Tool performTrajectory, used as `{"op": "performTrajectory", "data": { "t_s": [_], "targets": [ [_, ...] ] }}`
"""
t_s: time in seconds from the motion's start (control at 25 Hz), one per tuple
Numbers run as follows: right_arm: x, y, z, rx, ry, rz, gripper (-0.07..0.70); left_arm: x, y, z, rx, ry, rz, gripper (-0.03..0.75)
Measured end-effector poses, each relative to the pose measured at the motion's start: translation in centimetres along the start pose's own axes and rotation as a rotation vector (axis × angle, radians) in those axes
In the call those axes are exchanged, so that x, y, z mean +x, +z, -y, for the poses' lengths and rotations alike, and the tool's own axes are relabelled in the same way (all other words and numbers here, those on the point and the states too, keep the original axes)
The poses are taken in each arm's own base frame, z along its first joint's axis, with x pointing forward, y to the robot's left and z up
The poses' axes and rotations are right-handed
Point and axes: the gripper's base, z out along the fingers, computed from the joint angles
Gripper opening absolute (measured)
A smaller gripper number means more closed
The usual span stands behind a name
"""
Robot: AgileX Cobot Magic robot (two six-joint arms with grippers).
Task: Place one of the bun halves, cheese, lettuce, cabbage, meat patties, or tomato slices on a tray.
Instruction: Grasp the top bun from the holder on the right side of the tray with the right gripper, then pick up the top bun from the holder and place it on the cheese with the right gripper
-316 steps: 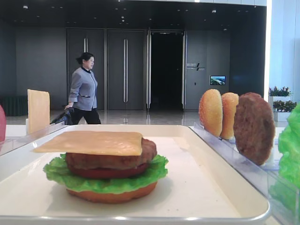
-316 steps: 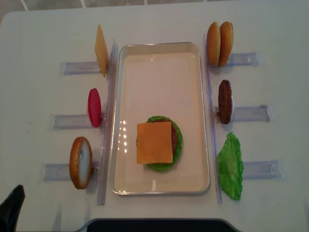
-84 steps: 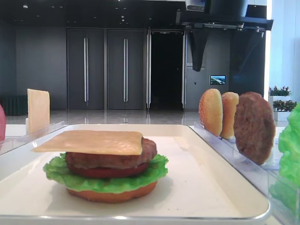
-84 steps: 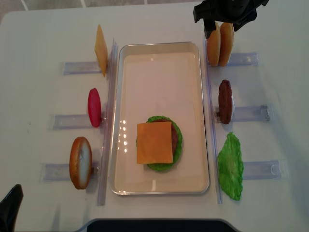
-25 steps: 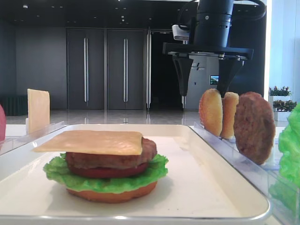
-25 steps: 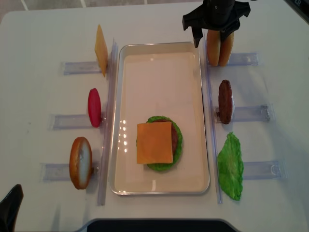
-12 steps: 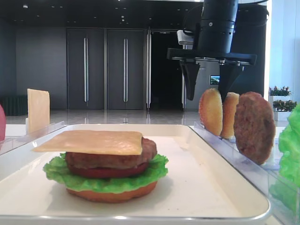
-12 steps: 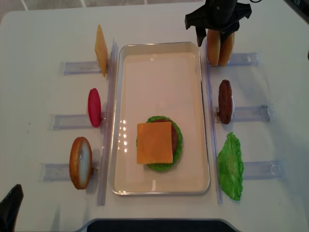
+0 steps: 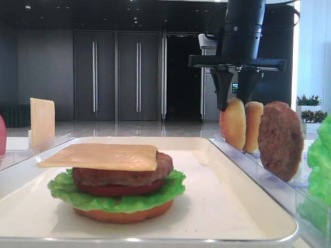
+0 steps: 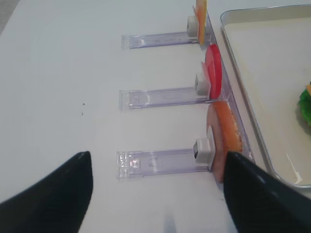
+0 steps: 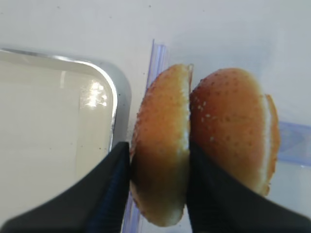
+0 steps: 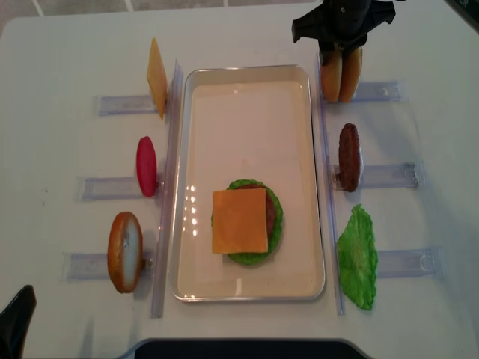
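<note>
Pinching the inner bun half (image 11: 160,150) across its faces, the right end effector (image 11: 158,187) is clamping its fingers on it beside the tray (image 11: 116,97) rim; it is looking light, rigid and smooth, so a squeeze near its top is seeming safest.

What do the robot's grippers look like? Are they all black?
Yes. The right gripper has a round black wrist above a flat black crossbar, with two tapered black fingers under it. The left gripper shows two smooth black fingers too. A black cable is clearly visible by the right wrist.
</note>
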Motion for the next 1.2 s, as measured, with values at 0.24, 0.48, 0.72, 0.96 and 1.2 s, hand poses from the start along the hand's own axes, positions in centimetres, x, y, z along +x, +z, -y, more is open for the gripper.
{"op": "performTrajectory", "data": {
  "t_s": [0.24, 0.48, 0.72, 0.96, 1.2],
  "targets": [
    [0.0, 0.0, 0.0, -0.001, 0.0, 0.004, 0.239, 0.0, 0.0, 0.0, 0.0, 0.0, 0.0, 0.641],
    [0.0, 0.0, 0.0, 0.0, -0.008, 0.0, 0.239, 0.0, 0.0, 0.0, 0.0, 0.0, 0.0, 0.641],
    [0.1, 0.0, 0.0, 0.002, -0.017, -0.012, 0.238, 0.0, 0.0, 0.0, 0.0, 0.0, 0.0, 0.641],
    [0.2, -0.7, 0.0, 0.002, -0.023, -0.009, 0.236, 0.0, 0.0, 0.0, 0.0, 0.0, 0.0, 0.641],
    [0.5, -3.5, 0.0, -0.014, -0.027, 0.017, 0.232, 0.0, 0.0, 0.0, 0.0, 0.0, 0.0, 0.641]
  ]
}}
